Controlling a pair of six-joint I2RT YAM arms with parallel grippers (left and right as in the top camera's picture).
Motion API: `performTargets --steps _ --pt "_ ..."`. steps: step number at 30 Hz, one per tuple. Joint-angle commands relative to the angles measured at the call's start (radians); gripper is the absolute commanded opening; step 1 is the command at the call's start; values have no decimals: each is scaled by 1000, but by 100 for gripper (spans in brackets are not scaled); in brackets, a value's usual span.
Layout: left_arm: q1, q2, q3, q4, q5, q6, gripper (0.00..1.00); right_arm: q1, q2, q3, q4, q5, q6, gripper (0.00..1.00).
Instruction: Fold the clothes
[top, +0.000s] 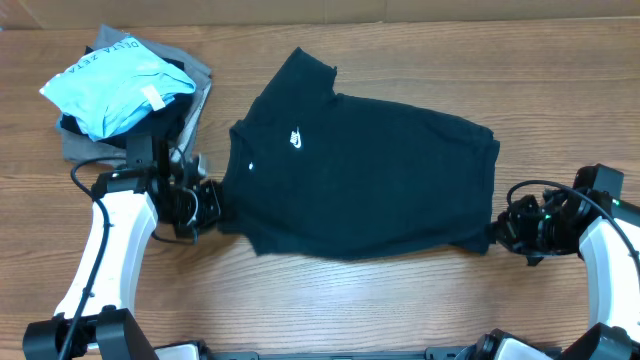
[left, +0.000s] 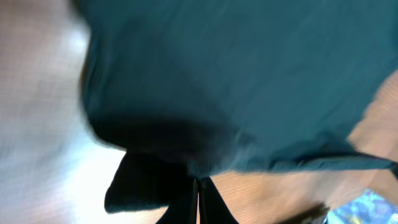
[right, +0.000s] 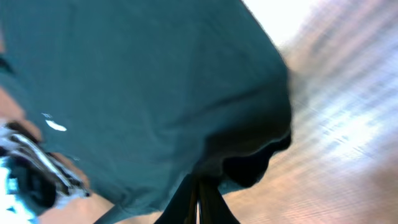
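We see the black T-shirt (top: 370, 170) spread mostly flat across the wooden table (top: 400, 300). It lies front up, and its small white swoosh logo (top: 297, 139) sits on the half toward our left arm. The fabric ripples softly, and one pointed part juts out from the T-shirt's far edge, beyond the logo.

Our left gripper (top: 212, 206) is at the T-shirt's left edge, touching it close to the near-left corner. In the left wrist view the two dark fingers meet with no gap between them. A fold of black cloth bunches right at their tips, so we read these jaws as closed on the T-shirt's edge.

Our right gripper (top: 497, 233) is at the opposite side, touching the T-shirt's near-right corner. The right wrist view shows its fingers pressed together too, with the hem gathered at them and the cloth stretching away toward the logo. Both wrist views are blurred, so we cannot tell how much fabric lies between the fingers.

Off the T-shirt's far-left side, near it but apart from it, is a small pile. A light blue garment (top: 112, 85) with dark lettering lies on top of a grey garment (top: 200, 72). Something dark shows between them, and we cannot tell what it is.
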Motion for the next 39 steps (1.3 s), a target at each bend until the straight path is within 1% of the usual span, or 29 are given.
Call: performTargets --steps 1,4,9,15,18,24,28,32,33,34,35,36,37,39 --pt "3 -12 20 98 111 -33 4 3 -13 21 60 -68 75 4" --pt "3 -10 20 201 112 -38 4 3 -11 20 133 -48 111 4" --pt "3 -10 20 322 113 -82 4 3 -7 20 213 45 183 4" --pt "-6 -10 20 463 117 -117 4 3 -1 20 307 46 184 4" --pt "-24 -7 20 510 111 -117 5 6 21 20 319 56 213 4" --pt "-62 16 20 569 77 -117 6 24 101 20 353 48 217 4" --pt "-85 59 20 626 77 -117 6 39 143 20 404 38 216 4" --pt "-107 112 20 693 77 -117 6 49 150 20 441 37 216 4" --pt "-109 125 20 708 64 -117 6 50 150 20 458 37 216 6" --pt "-109 138 20 717 50 -117 6 51 150 20 478 38 214 24" --pt "-108 148 20 724 41 -119 8 51 150 20 495 38 196 53" --pt "-104 156 20 726 36 -126 17 50 149 20 506 37 176 73" --pt "-98 159 20 723 39 -132 29 50 149 20 509 38 162 80" --pt "-85 159 20 693 58 -131 39 43 149 20 498 38 119 84"
